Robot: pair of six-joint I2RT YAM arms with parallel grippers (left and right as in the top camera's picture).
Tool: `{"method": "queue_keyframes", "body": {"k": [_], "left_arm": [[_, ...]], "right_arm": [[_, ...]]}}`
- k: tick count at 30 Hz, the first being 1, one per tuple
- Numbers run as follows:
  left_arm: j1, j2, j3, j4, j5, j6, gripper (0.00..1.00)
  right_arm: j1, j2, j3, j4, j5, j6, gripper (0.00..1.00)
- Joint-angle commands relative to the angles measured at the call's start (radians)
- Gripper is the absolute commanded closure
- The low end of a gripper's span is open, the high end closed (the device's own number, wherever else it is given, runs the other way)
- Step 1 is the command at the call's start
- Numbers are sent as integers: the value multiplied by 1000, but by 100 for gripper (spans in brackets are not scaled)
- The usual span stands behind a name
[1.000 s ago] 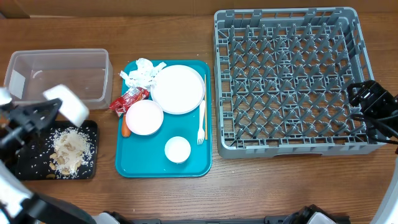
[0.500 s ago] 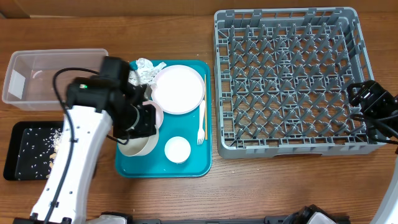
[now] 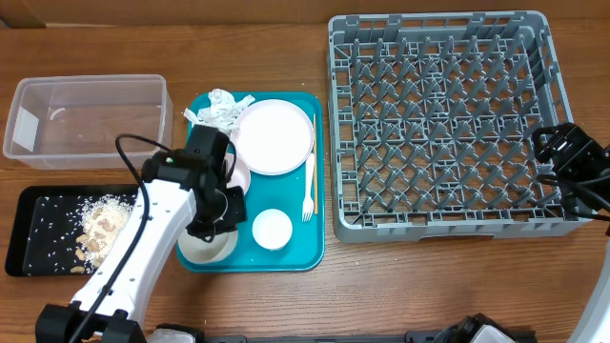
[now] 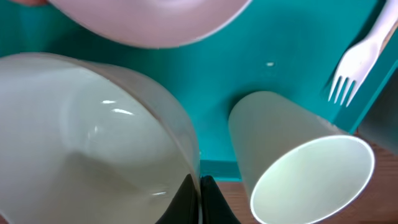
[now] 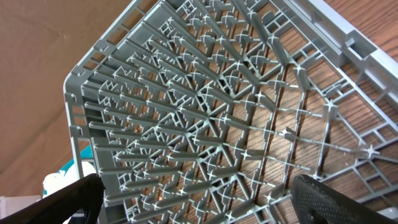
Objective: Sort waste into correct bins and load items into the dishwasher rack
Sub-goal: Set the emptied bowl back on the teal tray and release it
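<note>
Bowl handling is what I'm watching. The left tool (image 4: 200,191) is clenched on the rim of a white bowl (image 4: 93,137), its thin fingers pinching the wall inside and out, at the lower left corner of the teal tray (image 3: 297,255). From above, the bowl sits inside that corner. I cannot tell whether it rests on the tray or hangs just clear of it. Its inside looks bare, and rice scraps (image 3: 103,225) lie in the black tray (image 3: 29,250) at the left edge of the frame. I'd judge the scraping of this bowl done and its return to the tray in hand.

Just beside the bowl sits a small white cup (image 3: 272,229), with a white plastic fork (image 3: 309,183) to its right. A round white plate (image 3: 274,136) lies above them, a crumpled napkin (image 3: 217,107) at the tray's upper left, and a pink bowl (image 4: 149,22) partly under the arm. The clear tub (image 3: 91,100) sits at upper left.

The dishwasher rack (image 3: 448,124) fills the right half of the frame and holds no dishes yet. The right tool (image 3: 545,157) is released, fingers wide, by the rack's right wall.

Next, I reckon, the bowl needs letting go on the teal tray, beside the cup. The rack is well apart from the left arm, so a handover or a nearer set-down may be called for.
</note>
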Motion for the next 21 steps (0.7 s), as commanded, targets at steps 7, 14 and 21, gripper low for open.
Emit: {"method": "queue_keyframes", "body": {"k": [7,14,21], "left_arm": [[-7,-11,-122,126,24,-10,95],[-6,-11,-101,145,11,-8,72],[-6,-12,95,13,9,28,55]], "right_arm": [[-2,-4,24,5,3,0,0],[-2,-4,24,5,3,0,0],[-2,-4,24,5,3,0,0]]}}
